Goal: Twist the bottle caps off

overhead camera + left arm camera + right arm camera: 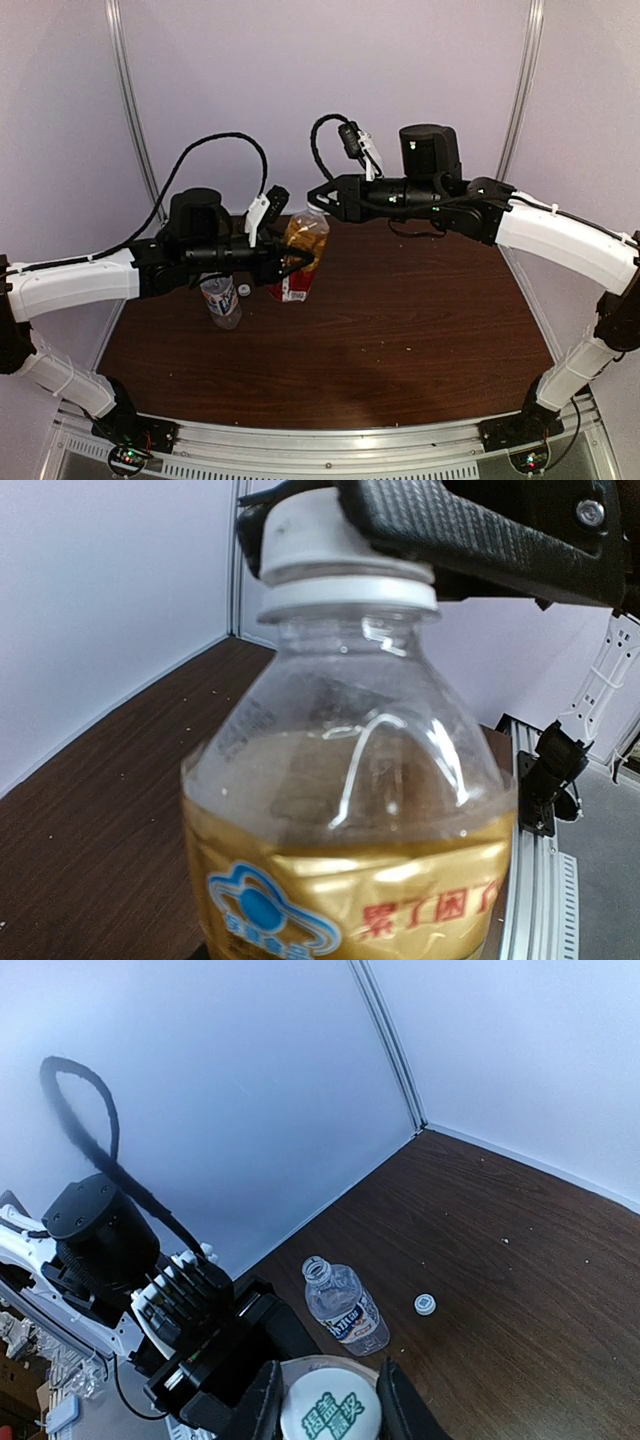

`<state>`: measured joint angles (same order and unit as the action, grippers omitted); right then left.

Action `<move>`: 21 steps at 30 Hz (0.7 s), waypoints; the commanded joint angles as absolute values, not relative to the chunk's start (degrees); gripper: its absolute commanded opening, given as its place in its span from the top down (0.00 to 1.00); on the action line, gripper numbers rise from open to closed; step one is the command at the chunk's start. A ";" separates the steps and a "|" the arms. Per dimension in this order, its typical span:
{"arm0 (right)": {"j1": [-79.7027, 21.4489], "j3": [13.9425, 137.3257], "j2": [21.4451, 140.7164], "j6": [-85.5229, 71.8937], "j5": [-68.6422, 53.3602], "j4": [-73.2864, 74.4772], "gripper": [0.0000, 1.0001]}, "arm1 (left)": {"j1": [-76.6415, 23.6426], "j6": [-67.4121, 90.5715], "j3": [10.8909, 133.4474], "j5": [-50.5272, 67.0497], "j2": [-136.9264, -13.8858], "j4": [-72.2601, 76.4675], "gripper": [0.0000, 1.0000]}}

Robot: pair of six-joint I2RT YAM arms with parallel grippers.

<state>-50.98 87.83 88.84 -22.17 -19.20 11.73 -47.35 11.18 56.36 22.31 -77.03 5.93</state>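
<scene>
Top external view first: where is the amber bottle [306, 235]?

— Left of the middle of the brown surface [400, 320], tilted, with its neck pointing away from the arm bases. The left tool [295, 262] is clamped round its body.

And its cap?

— The white cap [310, 540] sits on the neck. The right tool [318, 196] is closed on it. In the right wrist view 2 black fingers [262, 1405] press against its sides, and green print shows on its top. In the left wrist view 1 of those fingers lies across the cap's upper edge.

Does the bottle's base rest on the surface?

— No, it is held clear of the surface.

What does the left wrist view show of the liquid?

— It fills the lower part, level with the top of a gold label with red characters and a blue mark.

The other bottle?

— The clear bottle [221, 300] stands upright just left of the amber one, partly under the left arm, with its neck open. 1 loose cap [243, 290] lies flat on the surface between the 2 bottles, not touching the clear one
</scene>
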 commanded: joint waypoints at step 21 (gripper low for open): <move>-47.30 92.24 92.09 7.61 -68.57 18.87 0.88 | -47.64 15.69 54.67 59.52 -74.31 20.25 0.64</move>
